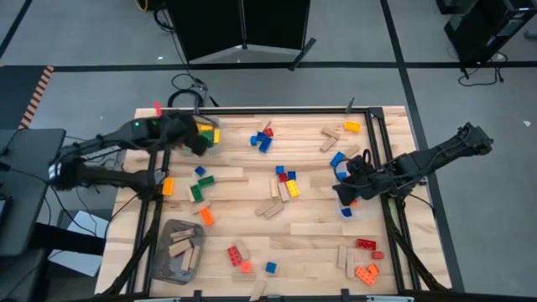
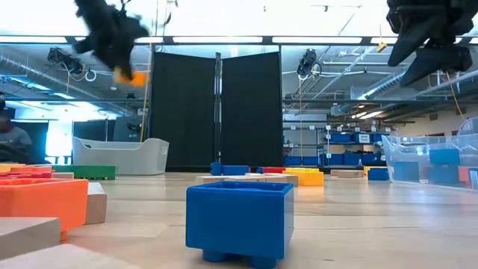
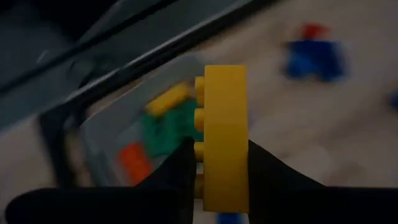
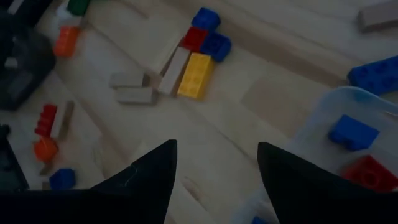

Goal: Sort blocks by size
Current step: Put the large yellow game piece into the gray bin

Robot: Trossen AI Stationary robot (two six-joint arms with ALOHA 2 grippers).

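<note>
Delivery step, by my reading: left gripper, jaws clamped on a yellow brick, hangs over the clear bin at the bench's ten o'clock. Next: release inside. Right gripper, at three o'clock, gapes empty.

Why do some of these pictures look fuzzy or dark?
Left wrist view: the held yellow brick is sharp, the bin and table behind blurred. Low view: bright ceiling lights turn both arms into silhouettes; the near blue brick is crisp. Right wrist view: slightly soft.
</note>
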